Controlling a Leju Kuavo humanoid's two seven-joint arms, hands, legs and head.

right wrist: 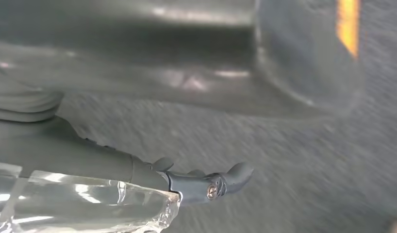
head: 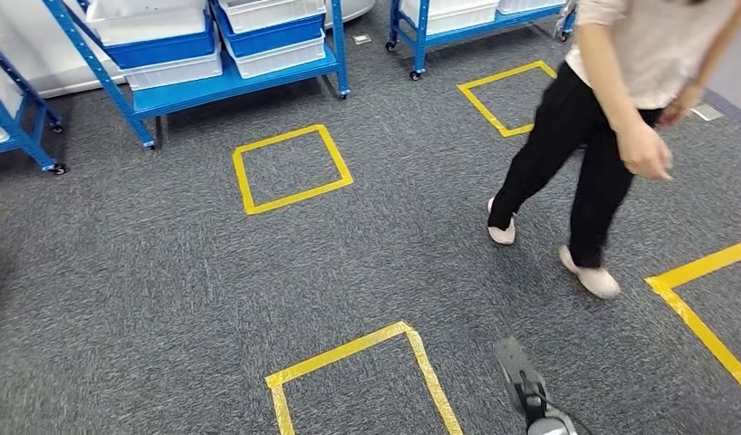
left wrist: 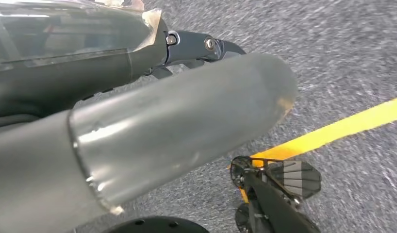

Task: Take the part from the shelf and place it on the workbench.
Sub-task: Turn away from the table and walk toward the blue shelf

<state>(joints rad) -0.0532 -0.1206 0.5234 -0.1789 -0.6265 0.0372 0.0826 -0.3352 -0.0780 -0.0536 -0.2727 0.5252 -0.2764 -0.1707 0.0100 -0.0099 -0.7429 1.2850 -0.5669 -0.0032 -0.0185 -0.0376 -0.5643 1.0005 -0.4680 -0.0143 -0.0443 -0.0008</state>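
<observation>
A blue shelf rack (head: 231, 86) stands at the far left of the head view and carries white bins (head: 281, 56) and blue bins (head: 163, 47); what lies in them is hidden. My left hand (left wrist: 187, 97) hangs over the grey carpet, its thick grey thumb (left wrist: 177, 126) apart from the dark fingers (left wrist: 206, 46), with nothing in it. My right hand (right wrist: 138, 145) also hangs above the carpet. Its dark fingers (right wrist: 211, 184) are stretched out away from the blurred thumb, and it holds nothing.
A person (head: 611, 109) in black trousers walks across the carpet at the right. A second blue rack (head: 457, 23) stands at the back. Yellow tape squares (head: 290, 168) mark the floor, one just ahead (head: 358, 358), and another strip (head: 702, 308) runs at the right.
</observation>
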